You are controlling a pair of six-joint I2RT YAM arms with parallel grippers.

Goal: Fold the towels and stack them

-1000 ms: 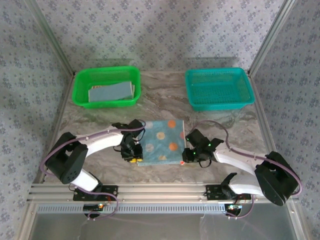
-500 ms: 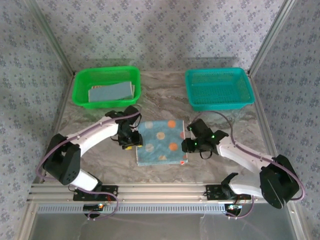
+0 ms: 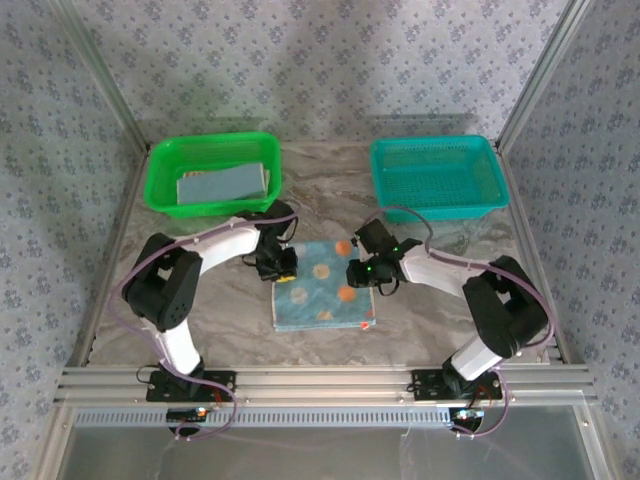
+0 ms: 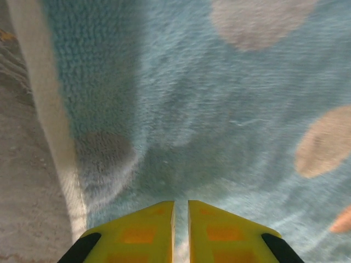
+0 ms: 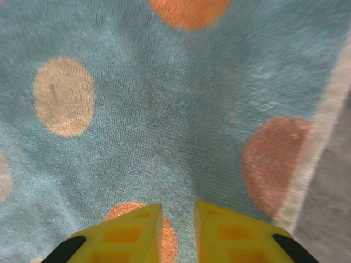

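Spotted towel (image 3: 320, 300) flat mid-table, left gripper (image 3: 285, 274) at its far-left corner, right gripper (image 3: 359, 279) at its far-right edge, both nearly closed, possibly pinching cloth

1. Spotted towel (image 3: 322, 292): light blue pile, with round spots in orange, salmon and pale cream, and a white border.
2. Left tool (image 4: 181, 233) and right tool (image 5: 178, 233): yellow fingers, black at the outer corners.
3. Green basket (image 3: 160, 190): bright green mesh. The folded cloth (image 3: 225, 184) inside is blue-grey.
4. Teal basket (image 3: 436, 207): teal mesh.
5. Table (image 3: 330, 190): grey-beige marbling.
6. Walls (image 3: 320, 60): pale grey-lilac, with a small repeating floral print.
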